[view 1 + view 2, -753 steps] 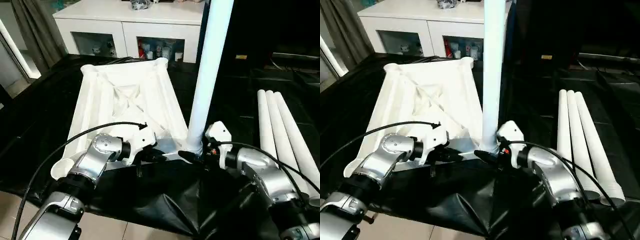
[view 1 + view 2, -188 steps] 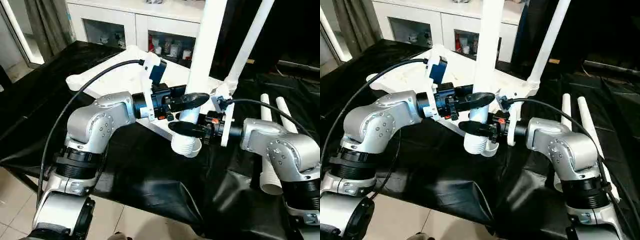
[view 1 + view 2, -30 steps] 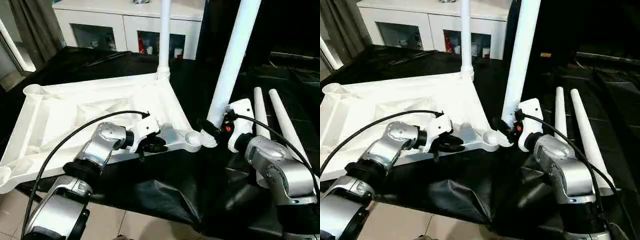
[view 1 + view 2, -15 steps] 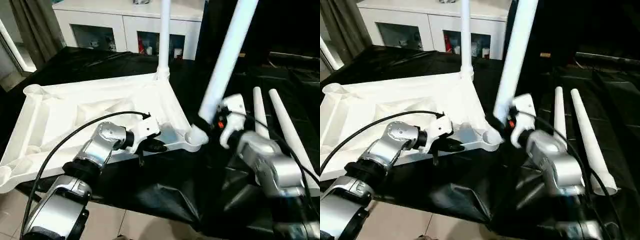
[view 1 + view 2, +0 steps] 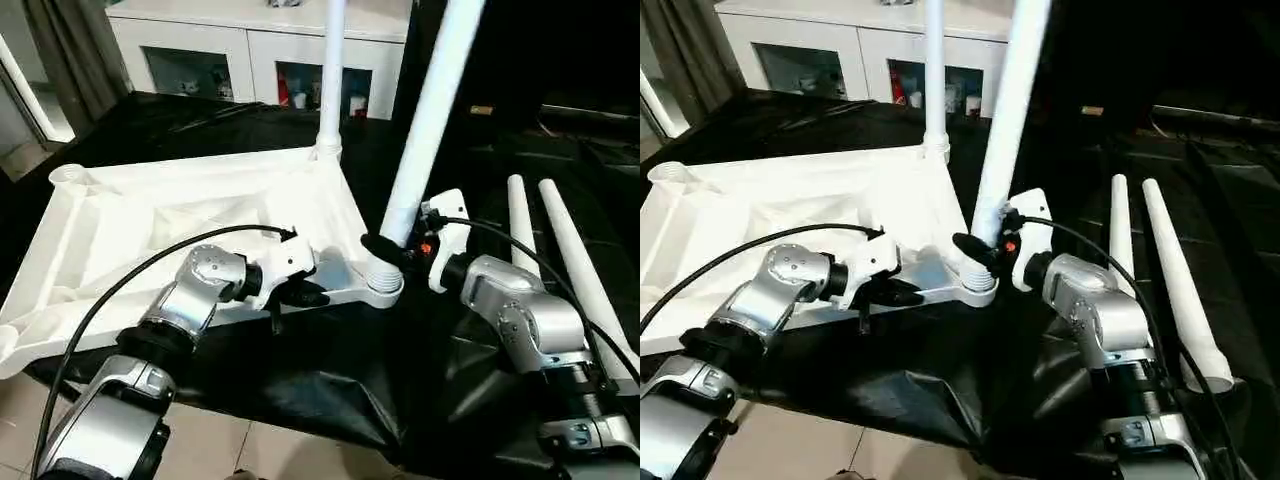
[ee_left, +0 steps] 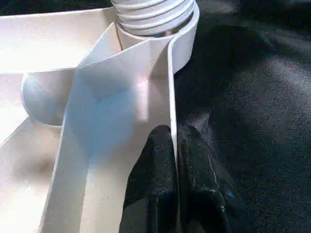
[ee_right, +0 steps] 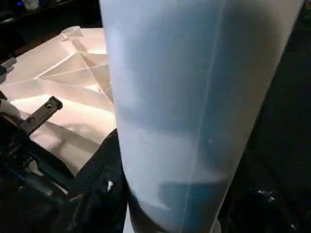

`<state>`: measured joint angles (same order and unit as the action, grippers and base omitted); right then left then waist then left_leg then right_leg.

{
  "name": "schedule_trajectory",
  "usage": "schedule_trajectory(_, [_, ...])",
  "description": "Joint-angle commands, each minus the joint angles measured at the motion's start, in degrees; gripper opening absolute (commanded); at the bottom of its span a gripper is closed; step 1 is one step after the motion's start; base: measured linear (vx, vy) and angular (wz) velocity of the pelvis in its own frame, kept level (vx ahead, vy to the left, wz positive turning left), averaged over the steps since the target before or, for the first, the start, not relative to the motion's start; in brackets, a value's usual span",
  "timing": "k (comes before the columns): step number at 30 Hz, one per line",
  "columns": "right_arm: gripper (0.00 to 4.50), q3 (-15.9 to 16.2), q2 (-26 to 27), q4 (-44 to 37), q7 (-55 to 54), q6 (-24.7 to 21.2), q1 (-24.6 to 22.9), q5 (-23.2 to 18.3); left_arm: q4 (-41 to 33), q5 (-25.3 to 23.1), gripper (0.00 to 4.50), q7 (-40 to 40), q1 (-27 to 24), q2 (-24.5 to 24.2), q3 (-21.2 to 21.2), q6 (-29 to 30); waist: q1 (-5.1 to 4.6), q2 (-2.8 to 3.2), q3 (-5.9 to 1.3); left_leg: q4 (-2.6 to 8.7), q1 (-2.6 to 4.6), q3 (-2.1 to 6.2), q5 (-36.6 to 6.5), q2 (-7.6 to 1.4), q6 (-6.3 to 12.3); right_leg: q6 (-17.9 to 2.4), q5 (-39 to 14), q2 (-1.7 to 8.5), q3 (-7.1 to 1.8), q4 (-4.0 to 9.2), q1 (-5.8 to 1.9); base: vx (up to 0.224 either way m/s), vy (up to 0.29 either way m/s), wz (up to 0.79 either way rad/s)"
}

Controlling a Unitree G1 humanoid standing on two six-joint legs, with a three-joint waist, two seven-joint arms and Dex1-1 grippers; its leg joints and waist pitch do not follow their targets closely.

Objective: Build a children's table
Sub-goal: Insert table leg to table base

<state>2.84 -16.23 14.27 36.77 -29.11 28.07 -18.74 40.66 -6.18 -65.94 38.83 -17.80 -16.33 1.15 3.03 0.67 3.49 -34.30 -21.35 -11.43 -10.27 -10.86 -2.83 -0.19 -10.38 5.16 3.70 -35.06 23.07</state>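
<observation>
Black cloth (image 5: 330, 390) under upturned table top (image 5: 150, 225), leg (image 5: 430, 120) in corner socket (image 5: 383, 283)

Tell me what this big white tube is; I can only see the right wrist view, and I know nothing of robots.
Observer: It is a table leg, gripped low down by the right tool. Its ribbed end sits in the near corner socket of the upturned table top.
Operator: Is anything steadying that top?
Observer: Yes, the left tool is shut on the top's thin rim, close to that socket.
Operator: How many legs are left?
Observer: One other leg stands upright at the far corner, and two spare legs lie on the black cloth to the robot's right.
</observation>
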Motion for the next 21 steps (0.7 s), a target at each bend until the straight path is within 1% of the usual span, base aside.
schedule_trajectory(1, [1.91, 0.71, -0.54, 1.7, 0.81, 0.4, 1.2, 1.15, -1.1, 0.83, 0.0, -1.36, -1.1, -0.21, -0.56, -0.81, 0.23, -0.98, -4.2, 3.9, 0.79, 1.0, -9.41, -2.15, 1.63, -12.82, -12.01, 3.38, -2.63, 4.07, -2.77, 0.0, 0.0, 0.0])
schedule_trajectory(3, [1.91, 1.1, -0.97, 2.43, 1.76, 0.04, 1.52, 1.46, -1.28, 1.05, 0.0, -1.4, -1.29, -0.18, -0.52, -0.8, 0.18, -1.09, -4.24, 3.87, 0.71, 1.0, -9.01, -2.16, 1.79, -13.02, -10.93, 3.38, -2.65, 3.93, -2.84, 0.0, 0.0, 0.0])
schedule_trajectory(7, [1.91, 2.28, -1.98, 2.88, 2.92, -0.78, 1.51, 2.04, -1.25, 1.3, 0.0, -1.48, -1.48, -0.12, -0.44, -0.74, 0.28, -1.07, -4.29, 3.79, 0.68, 0.98, -8.41, -2.15, 2.16, -13.39, -9.57, 3.37, -2.66, 3.8, -2.93, 0.0, 0.0, 0.0])
schedule_trajectory(10, [1.91, 2.04, -2.11, 3.8, 3.26, -0.79, 1.72, 2.03, -1.26, 1.1, 0.0, -1.59, -1.67, -0.25, -0.7, -1.12, 0.27, -1.12, -4.27, 3.81, 0.69, 0.99, -8.77, -2.15, 2.2, -13.43, -10.2, 3.38, -2.63, 3.85, -2.92, 0.0, 0.0, 0.0])
schedule_trajectory(12, [1.91, 1.48, -1.72, 4.4, 3.2, -0.53, 1.8, 1.83, -1.36, 1.08, 0.0, -1.59, -1.73, -0.23, -0.74, -1.09, 0.28, -1.05, -4.27, 3.79, 0.73, 0.98, -9.0, -2.15, 2.04, -13.39, -10.74, 3.39, -2.64, 3.92, -2.88, 0.0, 0.0, 0.0])
schedule_trajectory(13, [1.91, 0.62, -1.07, 4.94, 3.08, -0.23, 1.73, 1.24, -1.48, 1.04, 0.0, -1.5, -1.78, -0.18, -0.77, -1.04, 0.29, -0.94, -4.26, 3.81, 0.77, 1.0, -9.14, -2.16, 1.95, -13.36, -10.84, 3.36, -2.63, 3.93, -2.85, 0.0, 0.0, 0.0])
schedule_trajectory(14, [1.91, 0.08, -0.68, 5.34, 2.92, 0.01, 1.58, 0.85, -1.47, 1.01, 0.0, -1.41, -1.77, -0.15, -0.76, -1.05, 0.24, -1.01, -4.26, 3.84, 0.71, 1.02, -9.28, -2.17, 1.9, -13.36, -10.81, 3.37, -2.63, 3.93, -2.88, 0.0, 0.0, 0.0])
schedule_trajectory(15, [1.91, 0.01, -0.64, 5.39, 2.9, 0.04, 1.56, 0.8, -1.47, 1.01, 0.0, -1.4, -1.77, -0.15, -0.76, -1.06, 0.26, -0.95, -4.29, 3.83, 0.77, 1.01, -9.37, -2.17, 1.89, -13.41, -10.77, 3.38, -2.63, 3.93, -2.86, 0.0, 0.0, 0.0])
schedule_trajectory(17, [1.91, -2.2, 0.45, 6.65, 1.51, 1.24, 0.67, -0.39, -1.29, 1.01, 0.0, -0.93, -1.73, -0.01, -0.57, -1.21, 0.25, -0.67, -4.3, 3.85, 0.81, 1.06, -9.77, -2.16, 1.59, -13.51, -10.92, 3.4, -2.6, 3.98, -2.83, 0.0, 0.0, 0.0])
schedule_trajectory(19, [1.91, -3.89, 1.05, 7.33, 0.54, 2.36, -0.34, -1.24, -1.16, 1.03, 0.0, -0.56, -1.71, 0.08, -0.41, -1.31, 0.28, -0.6, -4.33, 3.89, 0.87, 1.07, -10.18, -2.21, 1.45, -13.59, -10.7, 3.44, -2.64, 4.01, -2.8, 0.0, 0.0, 0.0])
schedule_trajectory(20, [1.91, -4.04, 1.09, 7.37, 0.47, 2.5, -0.48, -1.3, -1.15, 1.04, 0.0, -0.52, -1.71, 0.08, -0.39, -1.31, 0.27, -0.73, -4.37, 3.9, 0.82, 1.07, -10.18, -2.17, 1.42, -13.7, -10.31, 3.37, -2.59, 3.98, -2.9, 0.0, 0.0, 0.0])
schedule_trajectory(21, [1.91, -4.96, 1.41, 7.5, 0.15, 3.43, -1.64, -1.75, -1.03, 1.06, 0.0, -0.37, -1.67, 0.07, -0.31, -1.36, 0.3, -0.35, -4.35, 3.93, 0.81, 1.13, -10.2, -2.17, 1.37, -13.79, -10.13, 3.36, -2.58, 3.93, -2.89, 0.0, 0.0, 0.0])
